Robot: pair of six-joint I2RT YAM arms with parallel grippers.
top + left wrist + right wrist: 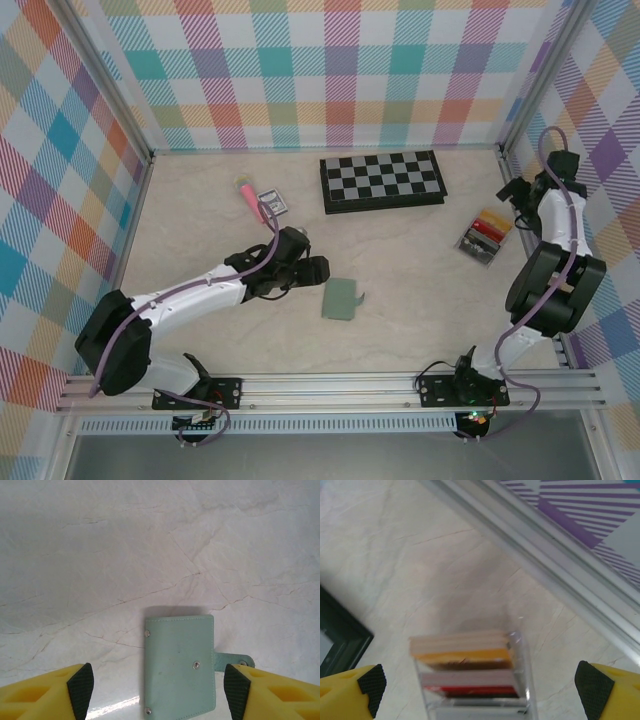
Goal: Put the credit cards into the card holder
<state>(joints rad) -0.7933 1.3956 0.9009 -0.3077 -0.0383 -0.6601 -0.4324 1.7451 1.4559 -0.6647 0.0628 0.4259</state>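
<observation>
Left tool (318,268) hangs low over the surface (420,300) with its fingers wide apart, gripping nothing. In its own camera the left tool (160,692) frames the closed green wallet (180,672), which lies flat between the two black pads (81,687), nearer the right-hand one, its tab poking out close to that pad. From above, the wallet (341,298) sits near the middle of the surface, just ahead of the tool. Right tool (512,192) is also spread wide and empty, hovering by the right wall. Below the right tool (480,692), the cards (462,656) stand stacked in a clear rack (520,680); from above, the cards (487,230) sit well apart from the wallet.
</observation>
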